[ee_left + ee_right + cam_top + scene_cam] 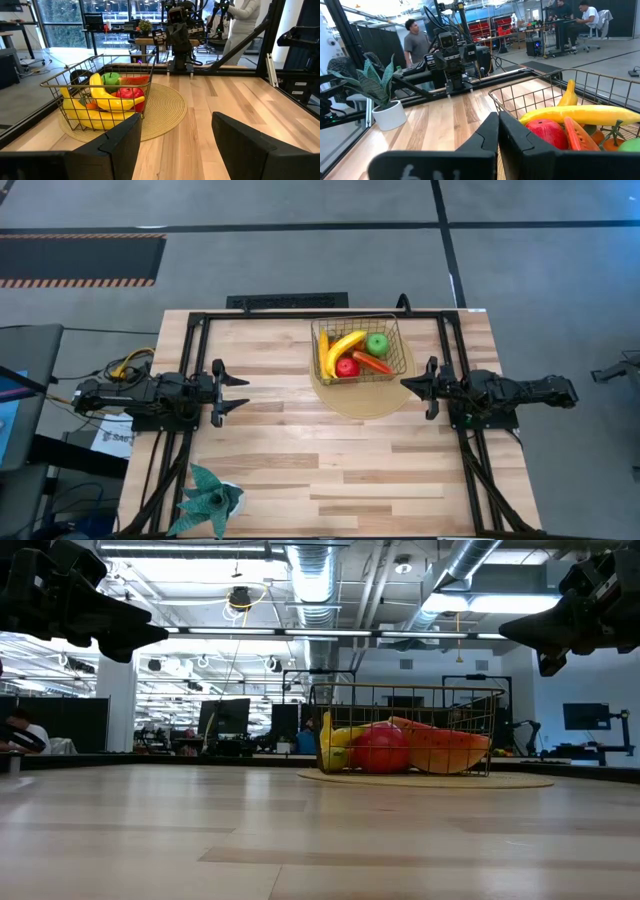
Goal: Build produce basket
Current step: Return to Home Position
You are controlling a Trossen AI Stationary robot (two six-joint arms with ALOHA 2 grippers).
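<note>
Looking down on the wooden surface (330, 470), we judge the job close to finished: the gold wire basket (356, 319) sits toward the far side, nearer the right arm, resting on a round tan woven mat (366, 403), and every piece of produce we can find lies inside it. One yellow banana (346, 344) arches across the top, a second banana (323, 353) lies along the basket's left wall, a green apple (377, 344) sits at the far right, a red apple (347, 367) in the middle, and an orange-red slice-like piece (373, 364) beside it. We see no fruit or vegetable lying loose outside the basket, so what seems left is only for the arms to settle at rest. The left end effector (175, 127) hangs at the surface's left edge, well apart from the basket, its fingers spread wide and empty. The right end effector (496, 122) hangs at the right edge, just beside the mat, its fingers pressed together on nothing. A teal spiky-leaved plant (210, 498) in a white pot stands at the near left corner, far from everything. Nothing lies between either arm and the basket. A person (414, 42) stands in the room beyond the left arm.
</note>
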